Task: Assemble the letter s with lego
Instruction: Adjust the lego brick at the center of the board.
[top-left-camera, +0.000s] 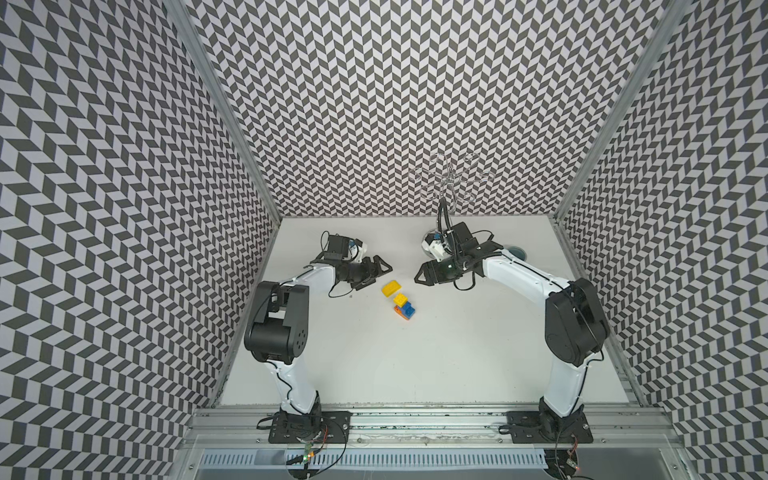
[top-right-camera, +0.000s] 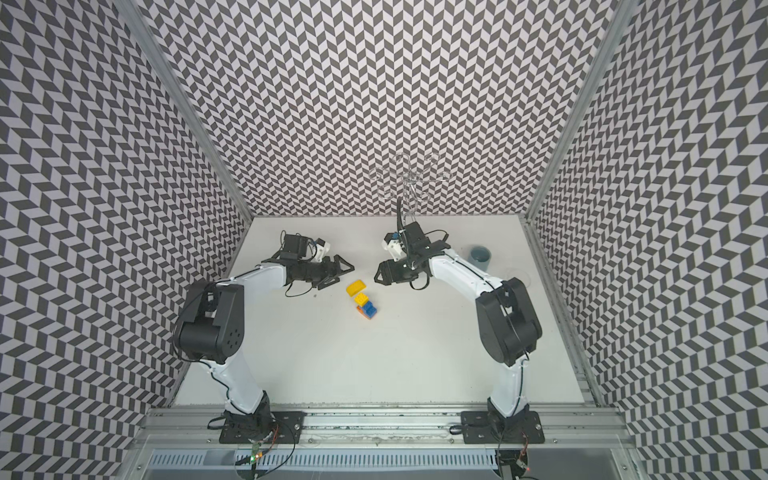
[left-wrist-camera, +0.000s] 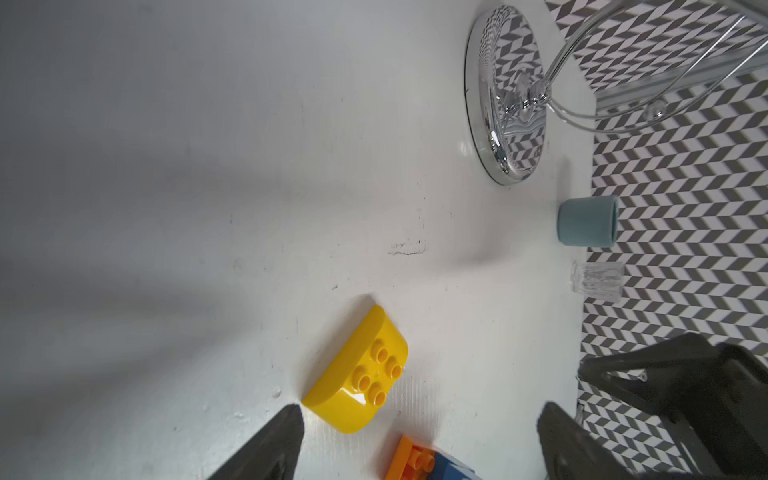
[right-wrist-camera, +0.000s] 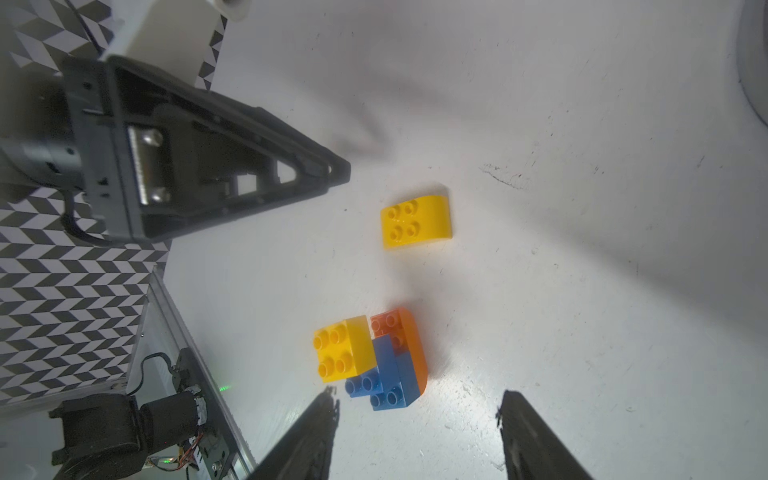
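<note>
Yellow loose brick (top-left-camera: 392, 288) | joined bricks (top-left-camera: 404, 306) just beside it | left hand (left-wrist-camera: 422, 411) spread, empty | right hand (right-wrist-camera: 417, 392) spread, empty

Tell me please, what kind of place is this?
Most likely a robotics test cell in a lab, not a home. The walls carry a black-and-white chevron pattern, the left arm and right arm are bolted to an aluminium rail, and a few lego bricks lie on a white table.
</note>
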